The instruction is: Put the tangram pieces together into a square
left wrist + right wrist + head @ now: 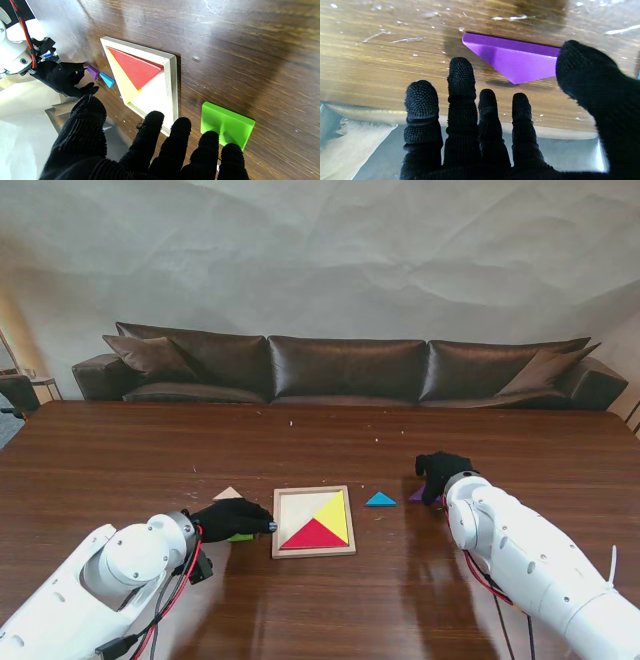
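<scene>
A wooden tray (313, 550) lies in the middle of the table, with a red triangle (313, 535) and a yellow triangle (334, 516) set in it. My left hand (232, 520) hovers open at the tray's left edge, over a green square piece (226, 124) that lies flat on the wood. A tan triangle (229, 493) sits just beyond that hand. Right of the tray lies a small blue triangle (380, 500). My right hand (442, 473) is spread open over a purple triangle (517, 58), fingers apart and holding nothing.
A dark leather sofa (345, 370) stands behind the table's far edge. Bare brown table top (150, 450) stretches to the far left and far right. Both white forearms (540, 570) come in from the near corners.
</scene>
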Tool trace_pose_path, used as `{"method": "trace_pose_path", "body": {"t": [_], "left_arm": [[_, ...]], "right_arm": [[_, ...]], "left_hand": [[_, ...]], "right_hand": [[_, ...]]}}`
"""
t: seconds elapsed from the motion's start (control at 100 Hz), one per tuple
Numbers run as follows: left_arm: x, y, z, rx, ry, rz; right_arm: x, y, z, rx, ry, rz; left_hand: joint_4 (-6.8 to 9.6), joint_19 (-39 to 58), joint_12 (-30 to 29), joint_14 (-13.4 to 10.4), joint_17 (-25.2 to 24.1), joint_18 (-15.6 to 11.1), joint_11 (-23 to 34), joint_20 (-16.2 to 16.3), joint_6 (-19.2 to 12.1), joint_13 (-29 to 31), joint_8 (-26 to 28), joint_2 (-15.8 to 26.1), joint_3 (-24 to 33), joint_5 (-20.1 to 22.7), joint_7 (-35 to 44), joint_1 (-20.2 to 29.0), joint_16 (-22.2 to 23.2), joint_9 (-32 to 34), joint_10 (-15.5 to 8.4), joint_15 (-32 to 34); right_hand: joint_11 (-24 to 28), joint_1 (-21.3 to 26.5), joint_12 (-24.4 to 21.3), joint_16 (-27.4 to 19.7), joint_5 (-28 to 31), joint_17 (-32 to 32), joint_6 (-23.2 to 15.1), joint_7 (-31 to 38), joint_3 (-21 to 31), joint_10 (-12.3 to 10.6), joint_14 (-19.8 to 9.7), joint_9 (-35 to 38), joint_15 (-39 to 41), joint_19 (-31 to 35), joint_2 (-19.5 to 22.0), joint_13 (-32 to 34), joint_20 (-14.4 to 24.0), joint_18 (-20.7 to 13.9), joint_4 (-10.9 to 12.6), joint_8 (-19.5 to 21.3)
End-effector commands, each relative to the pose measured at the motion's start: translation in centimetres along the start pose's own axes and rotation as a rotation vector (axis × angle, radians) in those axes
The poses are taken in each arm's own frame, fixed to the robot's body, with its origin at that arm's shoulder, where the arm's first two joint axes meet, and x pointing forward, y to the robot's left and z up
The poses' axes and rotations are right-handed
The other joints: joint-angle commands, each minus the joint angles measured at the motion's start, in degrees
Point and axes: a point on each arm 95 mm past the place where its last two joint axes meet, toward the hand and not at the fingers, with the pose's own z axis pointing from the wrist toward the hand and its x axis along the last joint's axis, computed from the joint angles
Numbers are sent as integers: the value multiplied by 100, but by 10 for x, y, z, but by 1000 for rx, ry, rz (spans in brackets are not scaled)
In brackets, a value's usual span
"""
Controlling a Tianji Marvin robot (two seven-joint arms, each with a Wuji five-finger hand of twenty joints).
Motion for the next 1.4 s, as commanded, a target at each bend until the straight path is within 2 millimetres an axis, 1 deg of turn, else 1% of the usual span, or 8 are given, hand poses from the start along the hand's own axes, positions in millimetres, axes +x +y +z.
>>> {"method": "trace_pose_path", "body": {"t": [0.0, 0.18, 0.5, 0.79, 1.01, 1.21, 1.28, 1.39], "left_arm": [[0, 4, 0, -26, -2, -4], [0, 4, 1, -27, -3, -4], [0, 5, 1, -34, -4, -2], [0, 5, 2, -37, -5, -2], [0, 5, 2, -37, -6, -1], [0, 5, 1, -36, -7, -2], [0, 5, 1, -36, -8, -3], [0, 5, 1, -38, -8, -4]], "right_arm": [[2, -3, 2, 12, 11, -3], [3, -9, 4, -6, 5, -7], [5, -20, 4, -36, 9, -7], [5, -28, 6, -61, 18, -6], [5, -30, 6, -66, 20, 2], [3, -35, 6, -60, 24, 6], [2, -37, 7, -56, 29, 3], [1, -40, 6, -60, 40, -13]], "left_hand": [[161, -40, 25, 68, 36, 15, 30, 70, 39, 130, 27, 344, -36, 185, 41, 122, 46, 169, 45, 75], [161, -44, 25, 65, 30, 13, 32, 69, 44, 128, 27, 341, -37, 186, 42, 121, 45, 174, 64, 74], [161, -44, 26, 60, 29, -1, 33, 68, 43, 127, 26, 345, -38, 180, 40, 116, 46, 174, 60, 75], [161, -44, 26, 70, 30, 9, 32, 69, 41, 133, 28, 338, -36, 190, 45, 118, 47, 174, 46, 77], [161, -44, 27, 67, 30, 7, 33, 68, 37, 129, 26, 344, -35, 181, 41, 116, 47, 176, 51, 76], [161, -43, 27, 73, 30, 6, 32, 69, 39, 129, 26, 345, -37, 182, 41, 117, 47, 173, 38, 75], [161, -45, 27, 68, 26, 15, 32, 68, 44, 137, 27, 340, -36, 187, 43, 119, 48, 175, 60, 79], [161, -42, 28, 73, 33, 18, 36, 69, 49, 148, 27, 340, -37, 187, 43, 119, 50, 189, 63, 83]], "right_hand": [[71, -102, -89, 36, -18, -153, -123, 190, 321, -126, -2, 129, 121, 89, -421, 144, 19, -39, -165, -195], [178, -83, -11, 112, 491, -67, -161, 517, 374, -84, -89, 447, 309, 137, -622, 325, 14, -26, -172, -17], [261, -20, 178, 193, 1228, 51, -75, 976, 482, -46, -224, 954, 544, 198, -956, 596, -18, 6, -206, 669], [142, 247, 226, 217, 1679, 263, -42, 1435, 620, 57, -418, 1501, 556, 251, -1367, 899, -80, -172, -209, 1290], [-175, 386, -76, 215, 1726, 452, -92, 2022, 714, 172, -502, 1831, 422, 266, -1715, 1079, -151, -297, -229, 2027], [-381, 455, -404, 293, 1987, 638, -196, 2575, 762, 141, -569, 2394, 379, 336, -1933, 1330, -138, -304, -240, 2683], [-412, 440, -432, 337, 1956, 659, -239, 2543, 757, 84, -586, 2479, 430, 370, -1944, 1378, -120, -307, -245, 2724], [-306, 324, -377, 450, 1554, 580, -311, 1833, 699, -5, -589, 2338, 538, 328, -1859, 1369, -96, -248, -255, 2418]]}}
